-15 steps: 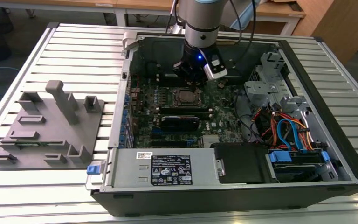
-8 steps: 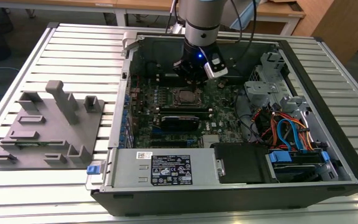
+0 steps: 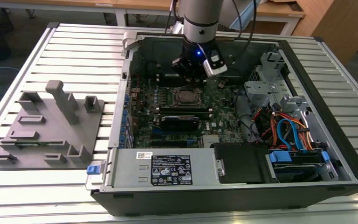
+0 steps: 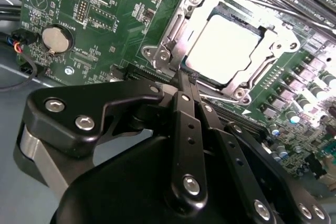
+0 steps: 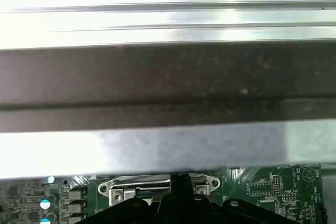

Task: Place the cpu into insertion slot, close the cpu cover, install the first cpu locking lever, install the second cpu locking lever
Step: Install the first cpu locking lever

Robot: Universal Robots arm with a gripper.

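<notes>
The gripper (image 4: 188,80), fingers pressed together and empty, was held at the cpu cover's (image 4: 173,40) edge; gentle, level pressing was advised.

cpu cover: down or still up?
Down. In the second wrist view the cpu cover lies flat, framing the cpu seated in its window; the shut gripper sits at its edge.

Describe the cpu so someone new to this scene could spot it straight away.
Inside the open computer case lies a green circuit board. Near its middle sits the cpu, a flat pale square lying in the insertion slot under the silver cpu cover. The shut gripper points at it, and nothing nearby is as plain and bright.
</notes>
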